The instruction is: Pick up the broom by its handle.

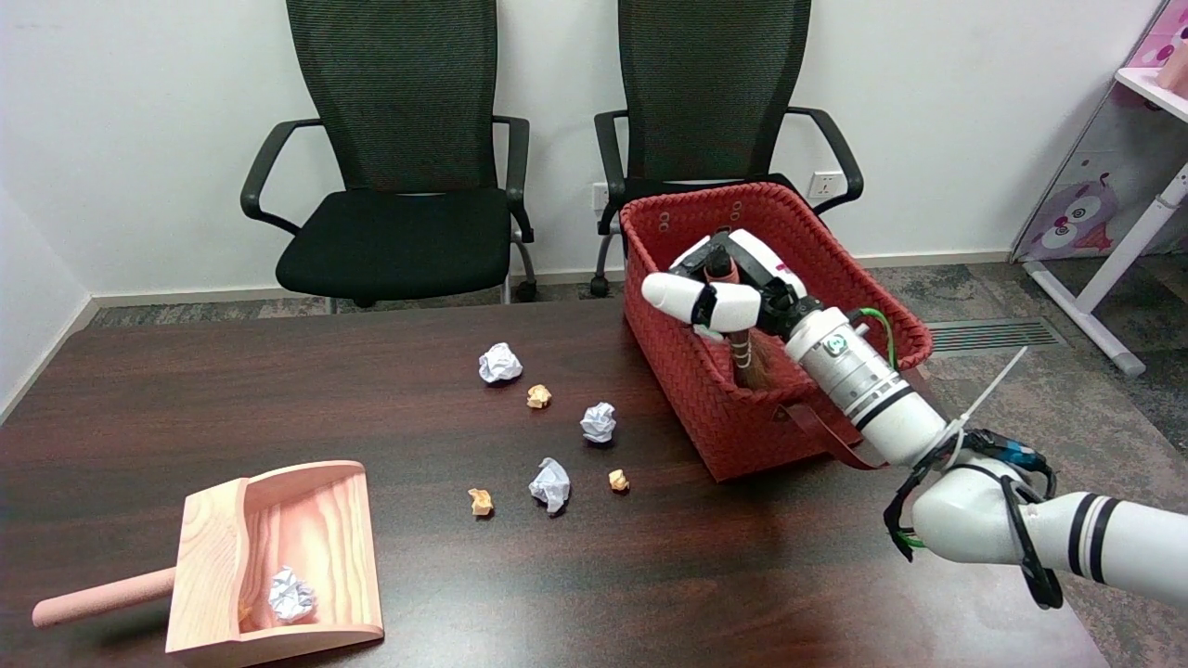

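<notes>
- Inside the red basket point(742, 417), the right hand point(733, 288) wraps its fingers around the broom point(742, 357) handle.
- Broom stands upright, bristles down.
- Left of it, paper balls point(499, 362) scatter; a dustpan point(278, 557) sits near-left.

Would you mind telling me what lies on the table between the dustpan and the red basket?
In the head view, crumpled paper balls, three white and three orange, lie scattered between the dustpan and the basket.
</notes>
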Motion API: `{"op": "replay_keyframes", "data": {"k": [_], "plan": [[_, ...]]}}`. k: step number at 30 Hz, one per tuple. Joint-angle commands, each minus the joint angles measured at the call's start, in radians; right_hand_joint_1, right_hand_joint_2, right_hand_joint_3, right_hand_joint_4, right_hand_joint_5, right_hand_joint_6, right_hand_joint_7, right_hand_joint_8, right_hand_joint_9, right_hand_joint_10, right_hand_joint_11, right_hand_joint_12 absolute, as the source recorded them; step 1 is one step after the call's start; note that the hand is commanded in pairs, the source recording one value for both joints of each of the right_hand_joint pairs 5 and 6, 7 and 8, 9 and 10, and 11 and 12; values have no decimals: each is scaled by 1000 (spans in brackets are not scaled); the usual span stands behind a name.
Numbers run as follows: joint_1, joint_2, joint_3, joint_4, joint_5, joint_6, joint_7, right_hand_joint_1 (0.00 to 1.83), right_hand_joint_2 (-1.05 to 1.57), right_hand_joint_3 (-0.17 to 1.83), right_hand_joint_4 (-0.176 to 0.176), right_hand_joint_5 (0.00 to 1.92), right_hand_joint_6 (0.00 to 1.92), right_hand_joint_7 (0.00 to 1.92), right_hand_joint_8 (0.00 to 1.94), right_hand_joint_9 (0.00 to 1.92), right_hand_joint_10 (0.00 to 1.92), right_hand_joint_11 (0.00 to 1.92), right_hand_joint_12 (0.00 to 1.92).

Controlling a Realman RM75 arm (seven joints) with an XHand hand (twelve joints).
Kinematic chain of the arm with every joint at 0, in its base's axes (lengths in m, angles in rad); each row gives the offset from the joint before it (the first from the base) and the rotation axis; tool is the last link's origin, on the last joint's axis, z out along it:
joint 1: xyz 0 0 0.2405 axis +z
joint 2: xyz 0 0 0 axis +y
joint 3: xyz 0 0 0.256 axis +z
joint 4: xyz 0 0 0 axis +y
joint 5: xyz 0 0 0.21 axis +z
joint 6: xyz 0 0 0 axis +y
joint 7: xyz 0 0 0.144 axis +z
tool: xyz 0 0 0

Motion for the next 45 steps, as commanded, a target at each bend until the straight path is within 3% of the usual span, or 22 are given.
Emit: {"op": "replay_keyframes", "data": {"k": [1,10,16,21,26,34,39,45], "plan": [[32,-14,3,-4,43,3,-18,707,458,785,21,1881,1881,1881,1881,1920,1920,1920,1920],[40,-14,3,-74,211,9,-235,687,509,739,3,1920,1920,1920,1920,1920,1920,1920,1920],[49,-14,8,-115,284,44,-335,794,669,693,2,1920,1920,1920,1920,1920,1920,1920,1920],[54,-14,30,-142,292,44,-348,880,749,872,1,1920,1920,1920,1920,1920,1920,1920,1920],[80,-14,42,-170,298,40,-348,975,1105,1049,4,1920,1920,1920,1920,1920,1920,1920,1920],[122,-14,61,-218,312,30,-348,1011,1341,1008,16,1920,1920,1920,1920,1920,1920,1920,1920],[137,-14,75,-276,414,32,-348,1011,1537,1142,33,1920,1920,1920,1920,1920,1920,1920,1920],[152,-14,128,-345,466,25,-348,1014,1571,1237,39,1920,1920,1920,1920,1920,1920,1920,1920]]}}
